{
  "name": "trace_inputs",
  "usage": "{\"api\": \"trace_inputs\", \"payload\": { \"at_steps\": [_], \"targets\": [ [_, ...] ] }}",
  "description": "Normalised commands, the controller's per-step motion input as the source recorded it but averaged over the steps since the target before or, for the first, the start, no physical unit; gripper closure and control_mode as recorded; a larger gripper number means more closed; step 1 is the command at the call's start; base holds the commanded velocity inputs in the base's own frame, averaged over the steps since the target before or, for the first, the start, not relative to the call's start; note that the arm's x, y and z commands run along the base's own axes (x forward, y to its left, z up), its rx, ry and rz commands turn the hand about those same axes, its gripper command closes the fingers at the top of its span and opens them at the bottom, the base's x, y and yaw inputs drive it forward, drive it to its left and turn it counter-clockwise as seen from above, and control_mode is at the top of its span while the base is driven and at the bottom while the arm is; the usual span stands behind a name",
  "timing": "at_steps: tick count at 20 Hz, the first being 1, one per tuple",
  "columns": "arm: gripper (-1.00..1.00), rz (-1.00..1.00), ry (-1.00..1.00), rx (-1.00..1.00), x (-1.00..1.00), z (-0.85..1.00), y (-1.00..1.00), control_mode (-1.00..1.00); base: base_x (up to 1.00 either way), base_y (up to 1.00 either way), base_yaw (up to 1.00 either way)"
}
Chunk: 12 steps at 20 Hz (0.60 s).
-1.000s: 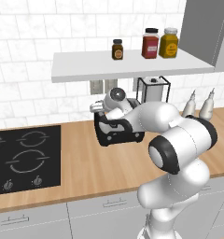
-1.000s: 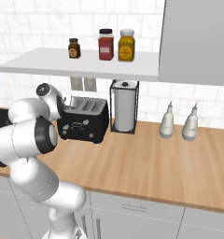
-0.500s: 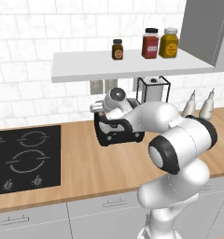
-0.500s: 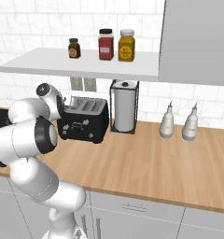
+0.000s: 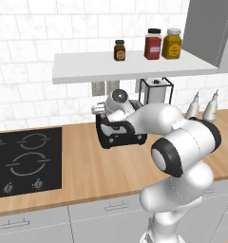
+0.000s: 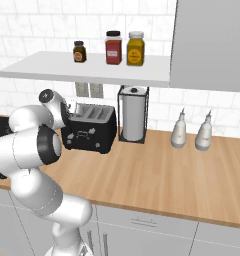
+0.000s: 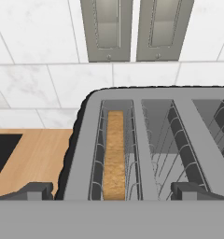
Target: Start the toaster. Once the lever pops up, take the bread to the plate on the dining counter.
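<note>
The toaster (image 6: 89,128) stands on the desk (image 6: 157,175) at 12 o'clock from the robot. The bread (image 7: 115,156) sits in its leftmost slot, not yet removed. The tool (image 7: 112,190) hovers directly above, fingers apart, empty. Transfer to the plate remains.

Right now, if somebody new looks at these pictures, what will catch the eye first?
Probably the big white arm bent over the black toaster on the wooden counter. In the hand view the open gripper hovers above the bread, sunk in the leftmost slot. Three jars line the shelf above.
</note>
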Motion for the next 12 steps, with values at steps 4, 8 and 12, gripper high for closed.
{"api": "trace_inputs", "payload": {
  "at_steps": [4, 8, 12],
  "targets": [
    [-1.0, 0.0, 0.0, 0.0, 0.0, 0.0, 0.0, -1.0, 0.0, 0.0, 0.0],
    [-1.0, 0.0, 0.0, 0.0, 0.0, 0.0, 0.0, -1.0, 0.0, 0.0, 0.0],
    [-1.0, 0.0, 0.0, 0.0, 0.0, 0.0, 0.0, -1.0, 0.0, 0.0, 0.0]
  ]
}}
